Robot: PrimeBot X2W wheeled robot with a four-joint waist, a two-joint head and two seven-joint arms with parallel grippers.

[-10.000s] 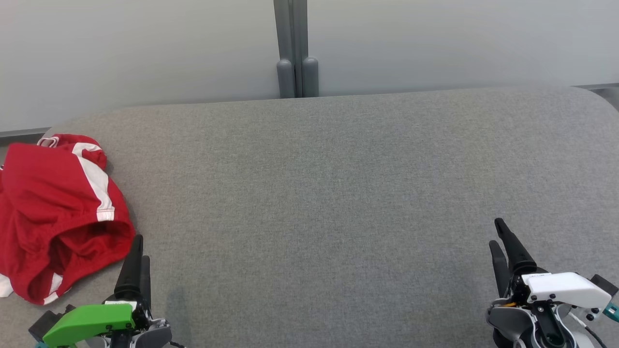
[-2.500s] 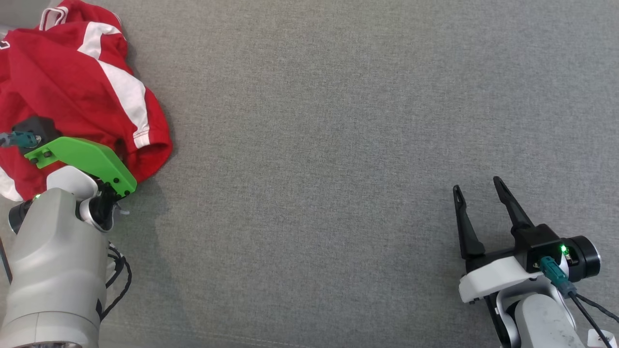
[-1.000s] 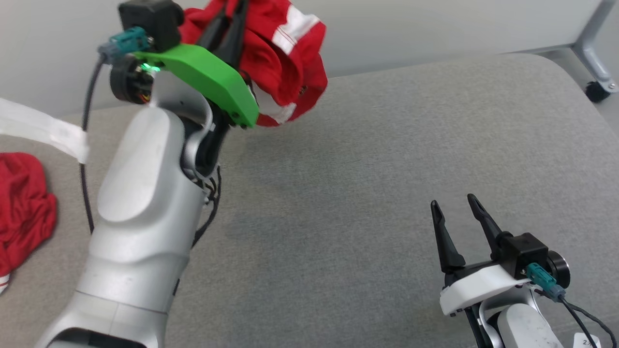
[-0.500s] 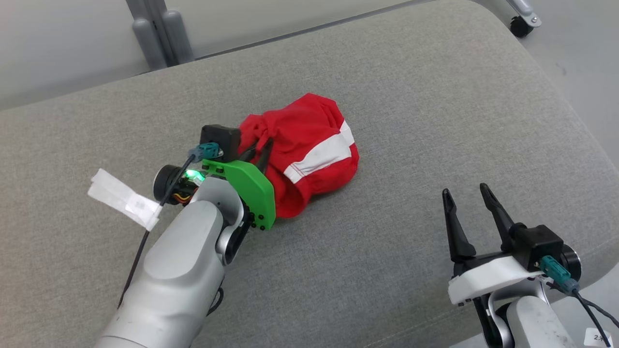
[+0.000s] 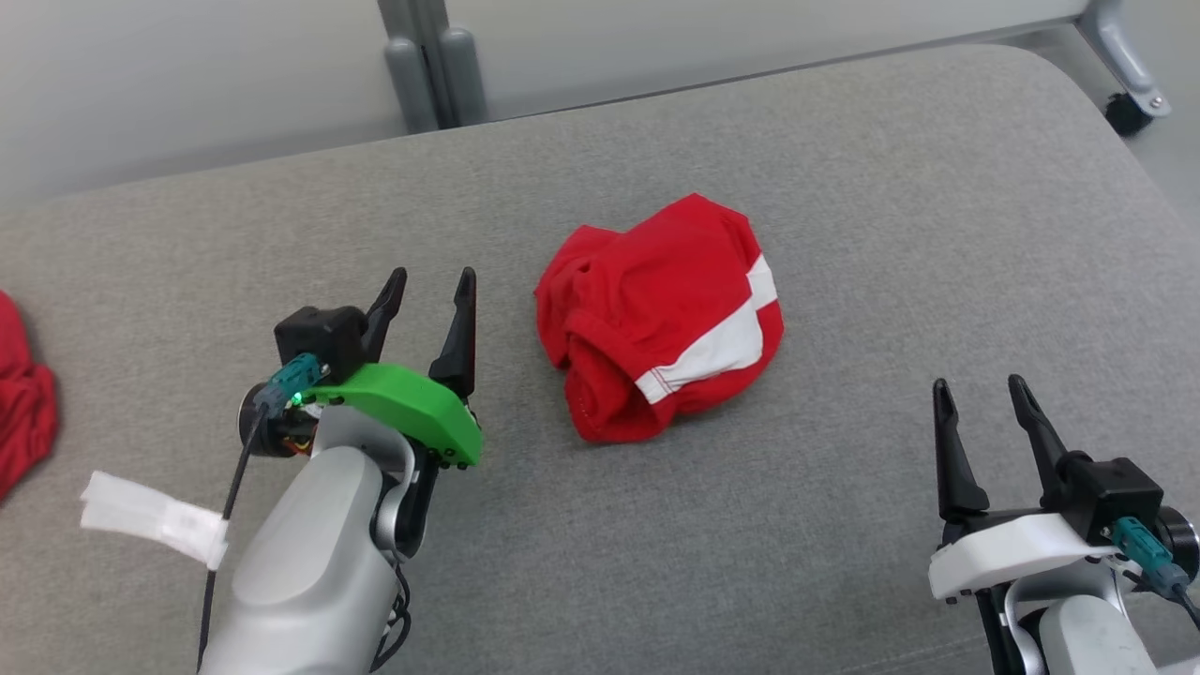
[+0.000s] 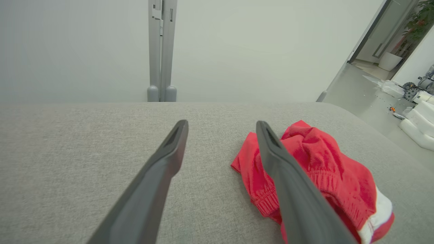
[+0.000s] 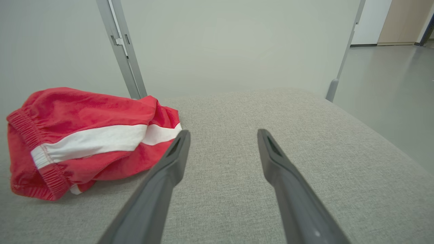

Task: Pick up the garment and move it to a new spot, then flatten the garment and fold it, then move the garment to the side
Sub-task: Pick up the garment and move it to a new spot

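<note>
The garment (image 5: 661, 314) is a crumpled red piece with a white stripe, lying in a heap in the middle of the grey padded table (image 5: 844, 187). It also shows right of my fingers in the left wrist view, garment (image 6: 322, 169), and at the left in the right wrist view, garment (image 7: 81, 135). My left gripper (image 5: 431, 286) stands open just left of the heap, apart from it, with nothing between its fingers. My right gripper (image 5: 975, 394) is open near the table's front right, well clear of the cloth.
Another red cloth (image 5: 23, 403) lies at the table's far left edge. A white tag (image 5: 155, 516) hangs from my left arm's cable. Grey posts (image 5: 427, 61) and a pale wall stand behind the table; a caster (image 5: 1125, 108) sits on the floor at the right.
My left gripper has opened, let go of the garment and drawn back to its left. The heap now lies free on the table. The head camera has also shifted.
</note>
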